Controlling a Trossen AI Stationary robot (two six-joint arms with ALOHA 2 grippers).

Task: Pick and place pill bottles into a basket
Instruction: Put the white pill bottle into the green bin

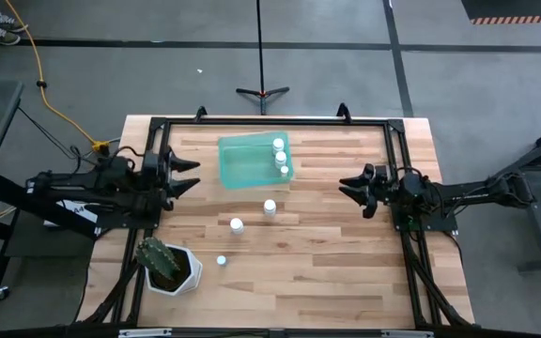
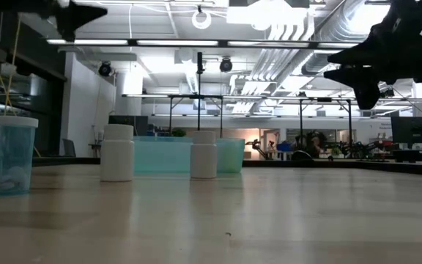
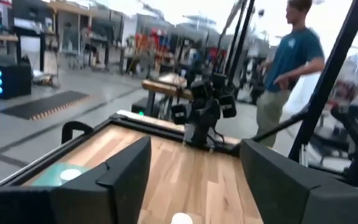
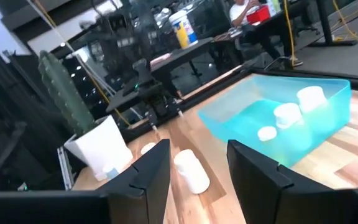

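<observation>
Three upright pill bottles [image 1: 280, 157] in basket [image 1: 242, 167], caps up.

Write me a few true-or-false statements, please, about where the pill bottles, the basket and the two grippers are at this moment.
1. Three pill bottles lie inside the basket. True.
2. The left gripper is shut on a bottle. False: it is open and holds nothing, at the table's left edge.
3. Three bottles stand on the table outside the basket. True: one just below the basket, one beside it, one near the cactus pot.
4. The basket is tipped on its side. False: it sits flat, opening up.
5. The right gripper hovers over the basket. False: it is open, off to the basket's right.
</observation>
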